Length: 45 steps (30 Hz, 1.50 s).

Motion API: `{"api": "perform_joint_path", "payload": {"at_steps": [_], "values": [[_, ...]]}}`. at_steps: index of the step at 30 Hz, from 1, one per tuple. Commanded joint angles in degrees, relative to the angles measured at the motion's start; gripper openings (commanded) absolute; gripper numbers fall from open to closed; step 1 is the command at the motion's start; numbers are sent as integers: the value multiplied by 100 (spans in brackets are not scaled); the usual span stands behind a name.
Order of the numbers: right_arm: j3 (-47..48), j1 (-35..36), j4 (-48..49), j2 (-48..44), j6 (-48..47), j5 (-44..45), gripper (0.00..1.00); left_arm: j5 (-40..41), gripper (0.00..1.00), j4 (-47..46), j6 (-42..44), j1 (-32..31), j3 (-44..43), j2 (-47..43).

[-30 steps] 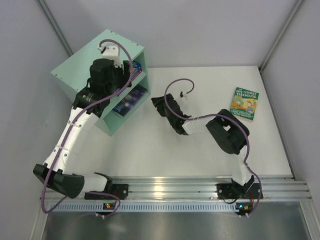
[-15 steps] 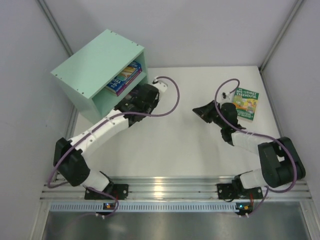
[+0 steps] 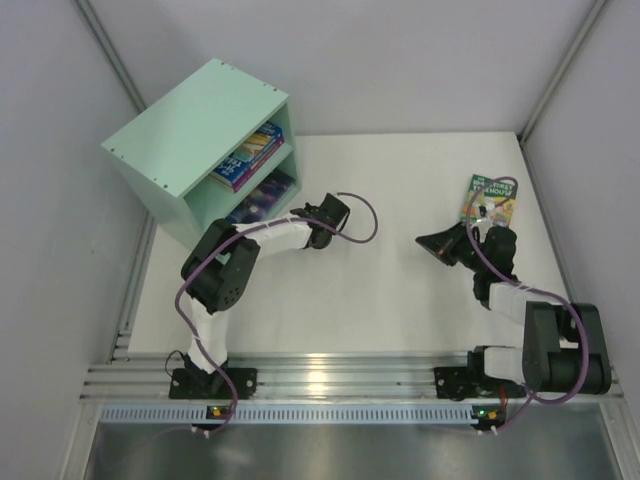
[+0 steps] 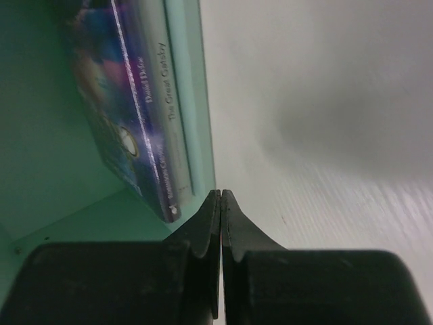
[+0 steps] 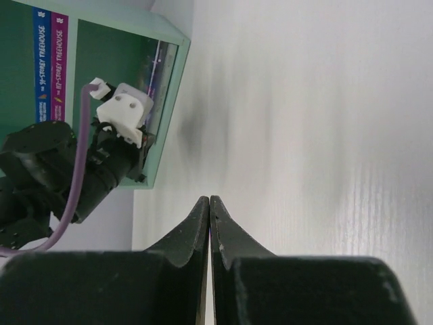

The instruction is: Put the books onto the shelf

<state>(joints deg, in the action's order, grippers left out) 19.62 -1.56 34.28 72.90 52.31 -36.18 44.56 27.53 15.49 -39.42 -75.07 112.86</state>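
We see green book (image 3: 503, 200) flat at far right of table (image 3: 380, 300), the one left off shelf (image 3: 190, 130); two books (image 3: 250, 155) in upper compartment, galaxy book (image 4: 128, 101) in lower. Just near-left of green book, right gripper (image 5: 209, 200): fingers pressed together, empty. Same for left gripper (image 4: 220, 195) (beside shelf front). Risks, we judge: thin flat cover defeats pinch, book skids toward table edge; left arm blocks shelf mouth.

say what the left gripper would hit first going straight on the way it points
Most likely the shelf: the shut left gripper lines up with the front edge of its bottom board, just under the galaxy book. It might brush the table first; depth is unclear.
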Motion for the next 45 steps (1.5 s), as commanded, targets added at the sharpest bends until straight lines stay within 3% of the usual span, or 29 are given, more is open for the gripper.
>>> {"api": "perform_joint_path", "payload": {"at_steps": [1,28,36,45], "values": [[-54,-265,790,49,200,-653,0,1019,0,-766,595,57,-315,210],[-186,-599,913,40,270,-644,0,941,0,-1127,816,892,-755,887],[-221,-608,1115,207,350,-618,0,380,0,-1179,649,778,-553,528],[-204,-600,1203,347,376,-609,0,387,0,-1250,614,760,-491,536]]}}
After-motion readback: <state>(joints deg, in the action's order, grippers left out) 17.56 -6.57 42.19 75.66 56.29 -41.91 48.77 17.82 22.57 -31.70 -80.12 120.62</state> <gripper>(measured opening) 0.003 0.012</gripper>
